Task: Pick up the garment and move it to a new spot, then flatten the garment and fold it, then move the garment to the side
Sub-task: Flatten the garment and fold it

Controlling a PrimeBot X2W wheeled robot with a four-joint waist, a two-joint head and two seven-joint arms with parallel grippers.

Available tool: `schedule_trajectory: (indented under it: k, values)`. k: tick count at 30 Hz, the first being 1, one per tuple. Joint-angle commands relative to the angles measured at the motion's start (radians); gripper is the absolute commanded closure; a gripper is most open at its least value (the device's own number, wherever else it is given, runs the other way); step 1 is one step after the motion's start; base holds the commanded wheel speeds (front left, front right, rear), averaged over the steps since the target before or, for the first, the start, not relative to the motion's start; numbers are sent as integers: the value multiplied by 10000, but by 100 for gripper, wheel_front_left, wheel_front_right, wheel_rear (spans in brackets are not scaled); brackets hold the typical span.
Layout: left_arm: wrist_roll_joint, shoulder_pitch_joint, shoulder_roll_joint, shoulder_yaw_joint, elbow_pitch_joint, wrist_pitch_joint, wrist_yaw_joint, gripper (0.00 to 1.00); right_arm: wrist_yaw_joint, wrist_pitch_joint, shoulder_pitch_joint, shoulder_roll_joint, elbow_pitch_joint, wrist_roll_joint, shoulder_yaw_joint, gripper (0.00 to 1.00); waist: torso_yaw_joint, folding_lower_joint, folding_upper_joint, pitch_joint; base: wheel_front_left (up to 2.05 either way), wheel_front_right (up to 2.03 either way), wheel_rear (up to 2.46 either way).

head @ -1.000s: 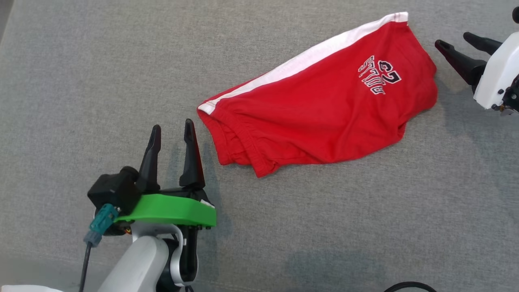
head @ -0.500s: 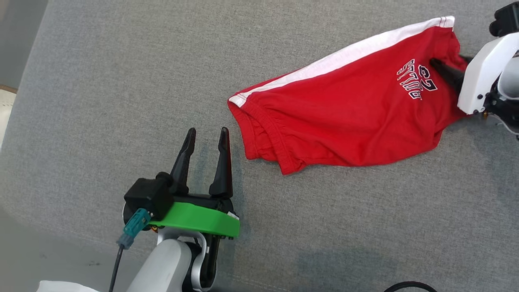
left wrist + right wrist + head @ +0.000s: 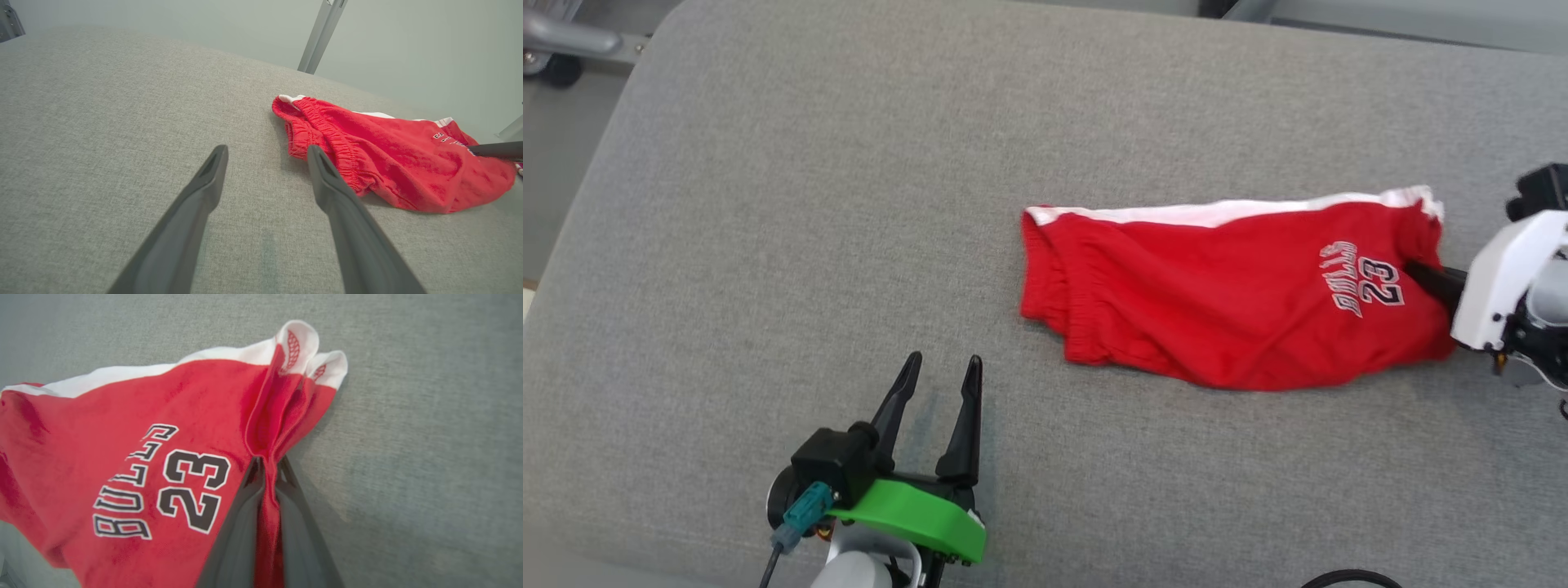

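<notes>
Red shorts [image 3: 1225,302] with a white side stripe and "BULLS 23" print lie stretched across the grey cushion, waistband toward the left. My right gripper [image 3: 1417,273] is shut on the leg-hem end of the shorts; in the right wrist view the red fabric [image 3: 155,457] is pinched between the two dark fingers, right gripper [image 3: 267,469]. My left gripper [image 3: 942,369] stands open above the cushion, in front and to the left of the waistband, holding nothing. In the left wrist view the elastic waistband of the shorts [image 3: 327,130] lies just beyond the right fingertip of the left gripper [image 3: 265,157].
The grey padded surface [image 3: 809,204] extends widely to the left and behind the shorts; its left edge curves down near a metal frame [image 3: 572,41]. A metal post [image 3: 322,34] stands behind the cushion. A black cable [image 3: 1347,578] shows at the bottom edge.
The right gripper closed on the shorts' leg-hem end and pulled it, turning and stretching the garment. The head camera shifted too. The left gripper stayed open.
</notes>
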Motion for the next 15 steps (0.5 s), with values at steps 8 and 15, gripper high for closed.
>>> schedule_trajectory:
  k: [8, 15]
  values:
    - [68, 725, 95, 27, 112, -23, -90, 0, -15, -456, 1169, -1107, 1217, 810, -1003, 100, -846, 0, 120, -1353, 0, 0, 0]
    - [72, 936, -30, -90, 123, -23, -83, 0, -9, -1018, 853, -963, 439, 810, -1467, 100, -764, 0, 120, -1178, 0, 0, 0]
